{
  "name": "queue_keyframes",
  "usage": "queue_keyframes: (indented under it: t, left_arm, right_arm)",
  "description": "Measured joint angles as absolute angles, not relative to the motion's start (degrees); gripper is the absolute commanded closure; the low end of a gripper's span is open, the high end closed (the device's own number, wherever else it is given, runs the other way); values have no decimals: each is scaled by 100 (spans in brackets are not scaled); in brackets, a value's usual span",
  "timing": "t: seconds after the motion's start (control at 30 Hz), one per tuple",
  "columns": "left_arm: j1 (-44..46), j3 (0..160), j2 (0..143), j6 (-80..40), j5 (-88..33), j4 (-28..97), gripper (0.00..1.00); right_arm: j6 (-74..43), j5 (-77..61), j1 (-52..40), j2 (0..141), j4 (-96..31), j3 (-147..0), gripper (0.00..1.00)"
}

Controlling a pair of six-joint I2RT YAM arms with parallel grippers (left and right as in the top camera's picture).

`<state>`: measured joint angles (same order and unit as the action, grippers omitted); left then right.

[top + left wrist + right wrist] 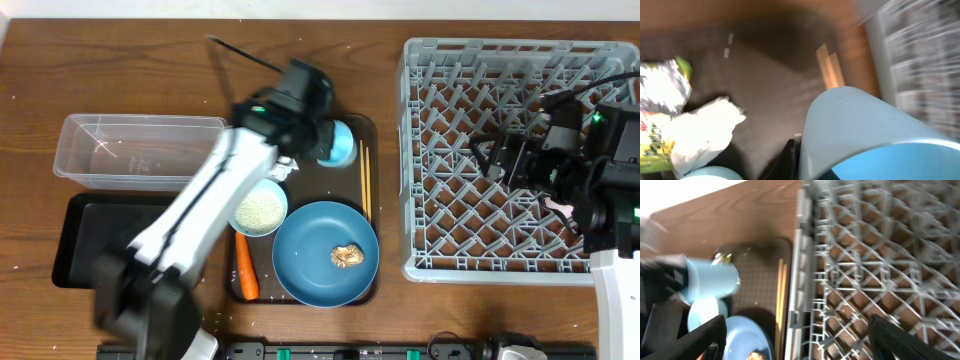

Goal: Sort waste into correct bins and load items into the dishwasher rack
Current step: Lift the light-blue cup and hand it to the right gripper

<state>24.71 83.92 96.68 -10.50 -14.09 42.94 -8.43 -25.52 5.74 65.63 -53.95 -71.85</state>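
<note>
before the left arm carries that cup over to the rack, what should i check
1. Light-blue cup gripped by left gripper: ok.
2. Cup empty: cannot tell, blurred.
3. Dishwasher rack has free space: ok, no dishes in it.
4. Right gripper out of the path: not ok, open above the rack.
5. Chopsticks out of the way: ok, flat on the brown tray.

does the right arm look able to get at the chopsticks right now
Probably yes. The chopsticks lie bare along the tray's right edge, beside the rack over which the right tool hangs open. The left tool, holding the light-blue cup, sits just left of them, so it would be close.
</note>
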Motion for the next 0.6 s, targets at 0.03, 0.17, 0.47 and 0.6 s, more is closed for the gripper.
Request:
queue_keyframes:
  t: [0.03,0.17,0.47,0.6]
  left_arm:
    - [2311,8440,9432,-1024,-1752,4292,94]
    - [1645,8541,8962,-873,-3310,4283,94]
    - [1026,8534,9161,-266,-6862,4042,94]
    - [1024,8534,9161,-158,-7957,3697,94]
  right_arm:
    - [-701,-2683,519,6563,-5378,-7185,20]
    - [-298,-3369,261,6563,-5218,-7185,26]
    - [362,-4674,-923,6584,-4226,-7185,28]
    - [692,-4995,-1452,6595,-3736,-7185,27]
